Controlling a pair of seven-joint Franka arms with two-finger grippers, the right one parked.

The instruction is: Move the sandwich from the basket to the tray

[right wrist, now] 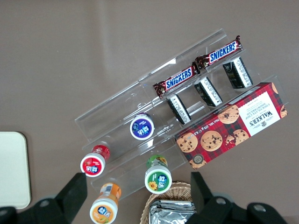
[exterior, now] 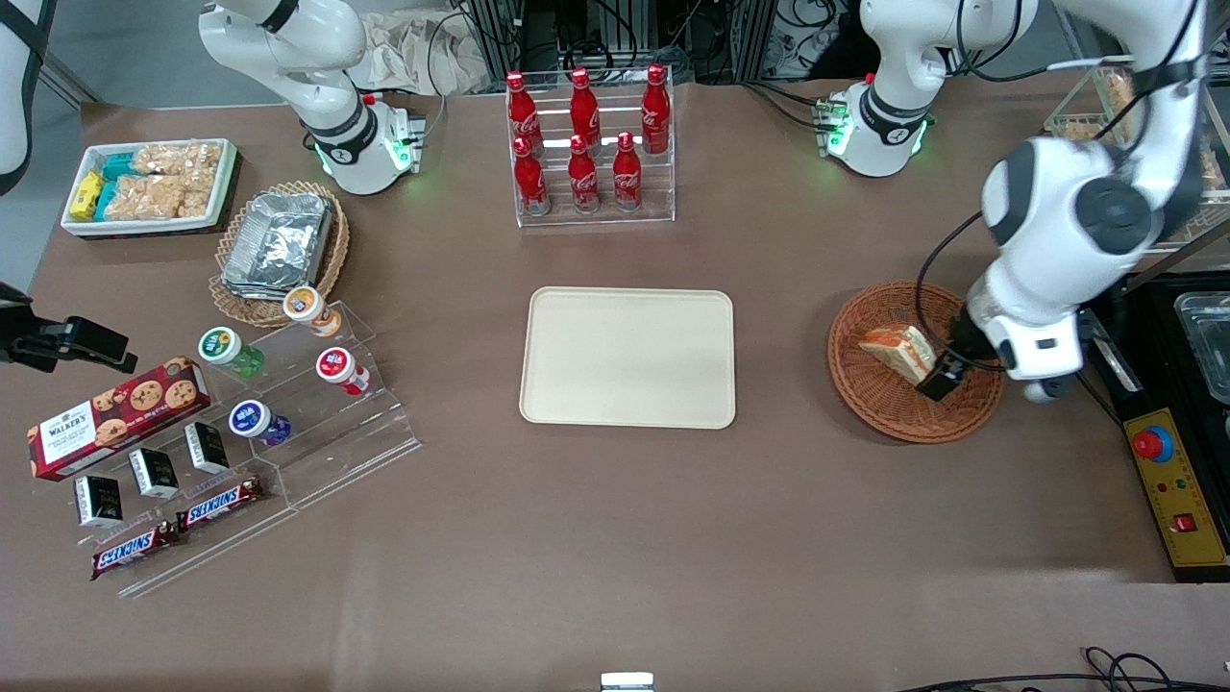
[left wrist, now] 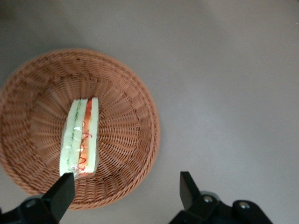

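Snickers bars (exterior: 179, 522) nearest the camera, on a clear stand | gripper (left wrist: 125, 190) over the basket (exterior: 870, 384), jaws spread wide, holding nothing | sandwich (left wrist: 81, 136) lies in the basket, both fingers well above it | tray (exterior: 627, 357) well apart on the surface (exterior: 615, 538) | Walkers cookie box (exterior: 117, 415) | Coca-Cola bottles (exterior: 587, 136) in a rack

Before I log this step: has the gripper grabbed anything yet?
Gripper: open, holding nothing, above the basket, sandwich not yet between its fingers.
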